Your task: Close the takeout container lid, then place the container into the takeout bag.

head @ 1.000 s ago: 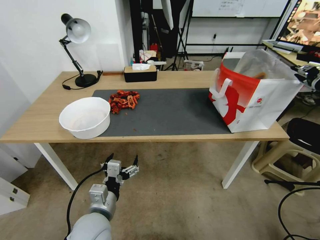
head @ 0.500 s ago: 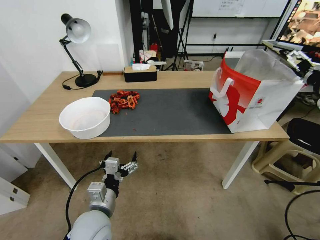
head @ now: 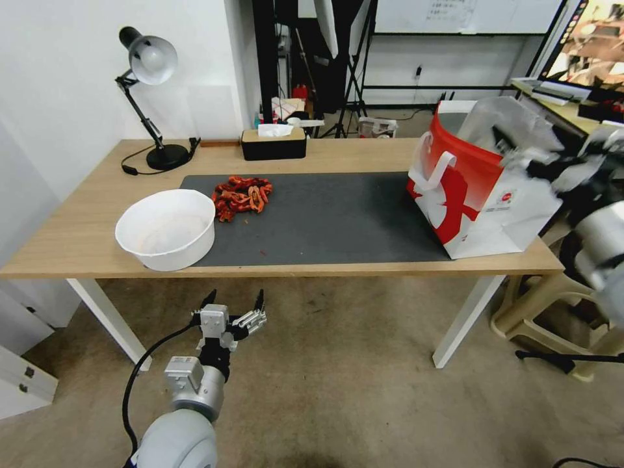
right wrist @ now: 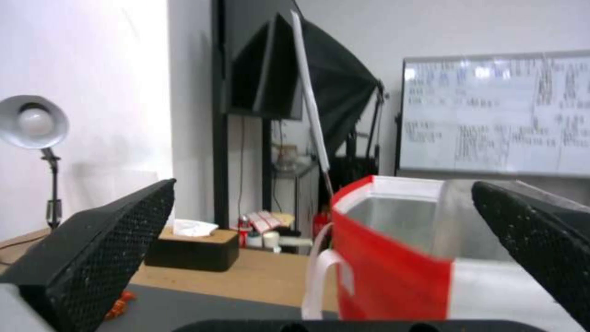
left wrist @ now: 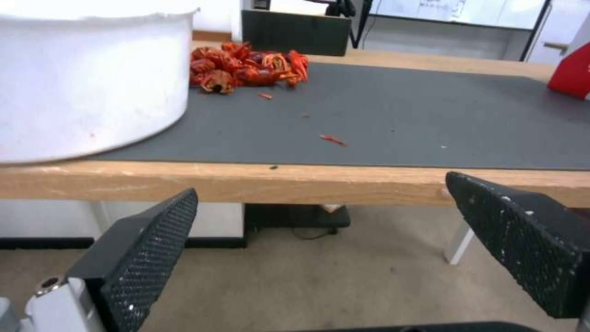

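Well, right hand (head: 530,159) open beside the bag (head: 484,195); that soft, light bag looks best lifted by its strap handles (head: 434,170).

A bag (head: 481,195), white with red panels, stands open at the right end of the worktop (head: 78,240), on the edge of a dark mat (head: 325,218). The right gripper (head: 530,156) is seen blurred at the bag's near right rim. A white bowl (head: 166,227) sits at the mat's left edge, with red scraps (head: 242,195) just behind it. A lamp (head: 153,97) and a tissue box (head: 273,143) stand at the back. The left gripper (head: 234,311) is held in front of the worktop's front edge, fingers spread.
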Available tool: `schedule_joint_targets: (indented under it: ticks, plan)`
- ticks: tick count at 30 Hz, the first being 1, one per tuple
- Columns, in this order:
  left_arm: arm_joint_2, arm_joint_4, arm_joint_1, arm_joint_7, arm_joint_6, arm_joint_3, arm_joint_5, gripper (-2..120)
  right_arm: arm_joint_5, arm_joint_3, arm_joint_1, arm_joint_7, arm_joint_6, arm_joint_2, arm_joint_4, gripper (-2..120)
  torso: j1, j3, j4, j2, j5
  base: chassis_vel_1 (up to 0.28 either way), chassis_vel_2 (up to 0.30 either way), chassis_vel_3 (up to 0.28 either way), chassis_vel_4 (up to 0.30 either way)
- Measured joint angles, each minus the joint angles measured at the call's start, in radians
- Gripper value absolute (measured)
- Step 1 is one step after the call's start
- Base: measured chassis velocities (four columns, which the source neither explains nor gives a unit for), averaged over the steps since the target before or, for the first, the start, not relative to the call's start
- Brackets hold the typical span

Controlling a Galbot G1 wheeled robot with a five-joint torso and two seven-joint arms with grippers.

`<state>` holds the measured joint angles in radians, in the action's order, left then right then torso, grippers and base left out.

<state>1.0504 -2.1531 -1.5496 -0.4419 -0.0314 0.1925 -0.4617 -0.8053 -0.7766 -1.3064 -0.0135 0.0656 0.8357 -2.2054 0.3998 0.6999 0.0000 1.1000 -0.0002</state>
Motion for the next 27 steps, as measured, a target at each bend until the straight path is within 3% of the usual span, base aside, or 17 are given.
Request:
schedule_joint_targets:
  ticks: [7,13,27]
  plan:
    - [0.019,0.047,0.013,0.005,-0.062,0.003,-0.001,100,0.138,0.037,-0.143,0.052,-0.152,0.103,0.023,103,0.0,0.0,-0.0002,0.0,0.0001,0.0,0.0,0.0,0.0]
    - [0.024,0.087,0.017,0.051,-0.081,0.023,0.011,100,0.252,0.107,-0.256,0.07,-0.263,0.221,0.069,100,0.0,0.0,0.0,0.0,0.0,0.0,0.0,0.0,0.0]
    - [0.045,0.126,0.026,0.055,-0.124,0.021,0.053,100,0.32,0.192,-0.311,0.064,-0.315,0.351,0.181,100,0.0,0.0,0.0,0.0,0.0,0.0,0.0,0.0,0.0]
